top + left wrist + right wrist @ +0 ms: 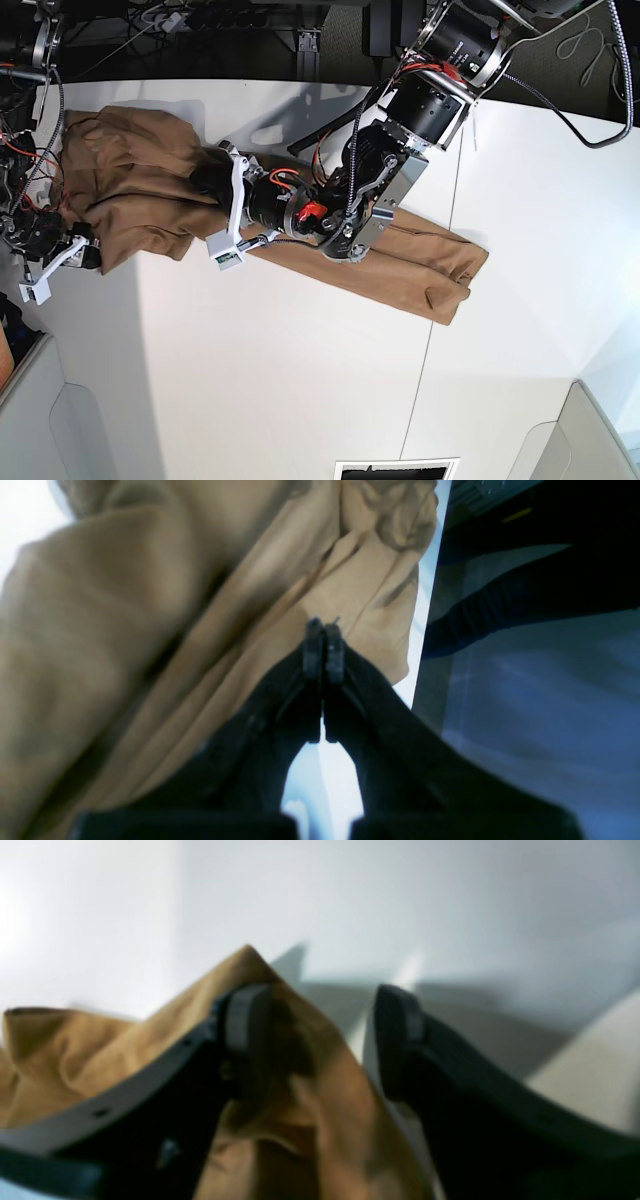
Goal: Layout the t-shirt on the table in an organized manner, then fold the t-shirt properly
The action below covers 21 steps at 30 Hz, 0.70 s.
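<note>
Here, right tool (320, 1040) wide apart, straddling t-shirt (320, 1120)

The t-shirt (140, 195) is plain tan-brown; the table (300, 380) is matte white with a thin dark seam.

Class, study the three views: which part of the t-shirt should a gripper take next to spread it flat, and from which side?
Probably the free hem corner of the t-shirt, approached from the bare table beside it. That end lies thin and flat with its edge exposed, while the other end is bunched in folds, so a corner pinch there likely catches fewer layers.
</note>
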Each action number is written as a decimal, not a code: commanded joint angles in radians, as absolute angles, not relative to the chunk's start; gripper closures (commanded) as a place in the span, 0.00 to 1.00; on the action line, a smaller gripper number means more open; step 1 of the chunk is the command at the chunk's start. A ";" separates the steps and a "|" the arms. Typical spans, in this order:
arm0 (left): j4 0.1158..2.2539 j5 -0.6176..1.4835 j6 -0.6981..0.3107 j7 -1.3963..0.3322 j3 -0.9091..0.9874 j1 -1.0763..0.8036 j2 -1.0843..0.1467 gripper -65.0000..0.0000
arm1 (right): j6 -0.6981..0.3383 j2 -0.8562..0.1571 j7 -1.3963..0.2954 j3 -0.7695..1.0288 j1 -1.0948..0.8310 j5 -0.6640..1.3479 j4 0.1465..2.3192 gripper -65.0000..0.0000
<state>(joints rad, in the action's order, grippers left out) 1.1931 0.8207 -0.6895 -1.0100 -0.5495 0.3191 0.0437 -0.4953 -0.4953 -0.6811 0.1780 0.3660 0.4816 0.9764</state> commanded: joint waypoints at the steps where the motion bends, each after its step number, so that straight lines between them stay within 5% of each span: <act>1: 1.211 0.844 -0.698 -0.991 -0.547 0.344 0.052 1.00 | -0.502 -0.511 -0.677 0.175 0.390 0.493 0.991 0.60; 6: 1.211 0.841 -0.698 -0.991 -0.547 0.343 0.052 1.00 | -0.502 -0.503 -0.678 0.175 0.390 0.494 0.995 1.00; 21: 1.074 0.658 -0.698 -0.816 -0.547 0.344 0.057 1.00 | -0.532 -0.529 -0.900 0.205 0.313 0.640 1.377 1.00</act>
<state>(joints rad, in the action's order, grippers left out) 1.0641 0.6575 -0.6941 -0.8272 -0.5491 0.3183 0.0452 -0.5301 -0.5056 -0.9142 0.1967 0.2924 0.6250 1.3636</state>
